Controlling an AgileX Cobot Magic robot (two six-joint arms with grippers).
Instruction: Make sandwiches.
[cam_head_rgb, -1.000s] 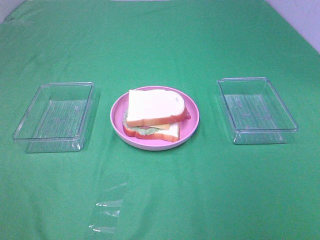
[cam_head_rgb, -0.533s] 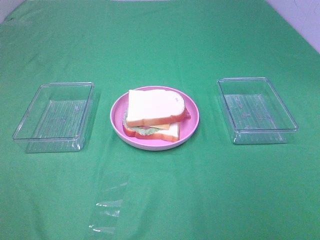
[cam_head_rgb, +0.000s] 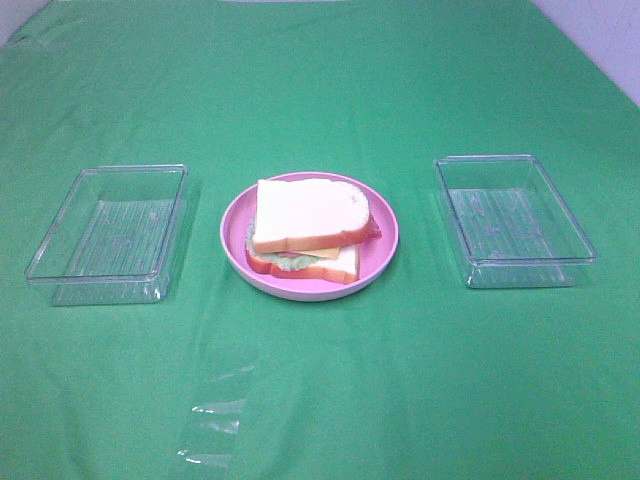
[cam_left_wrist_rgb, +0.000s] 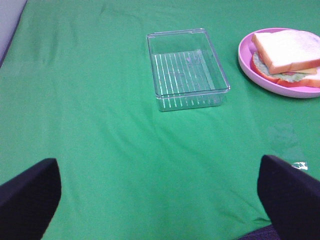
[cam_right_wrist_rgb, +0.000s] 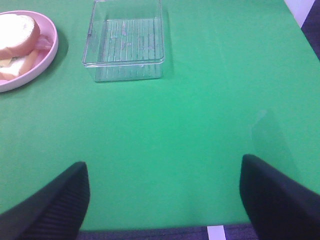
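Observation:
A stacked toy sandwich (cam_head_rgb: 307, 230) lies on the pink round plate (cam_head_rgb: 390, 240) in the middle of the green cloth: white bread with orange-brown crust on top, lettuce, cheese and a reddish strip showing between the slices. It also shows in the left wrist view (cam_left_wrist_rgb: 287, 57) and partly in the right wrist view (cam_right_wrist_rgb: 17, 42). My left gripper (cam_left_wrist_rgb: 160, 200) is open and empty, far back from the plate. My right gripper (cam_right_wrist_rgb: 165, 200) is open and empty too. Neither arm shows in the exterior high view.
An empty clear plastic tray (cam_head_rgb: 110, 232) stands left of the plate, another (cam_head_rgb: 512, 220) right of it. A clear plastic sheet (cam_head_rgb: 215, 415) lies on the cloth near the front. The table's right edge shows at the top right corner (cam_head_rgb: 600, 40).

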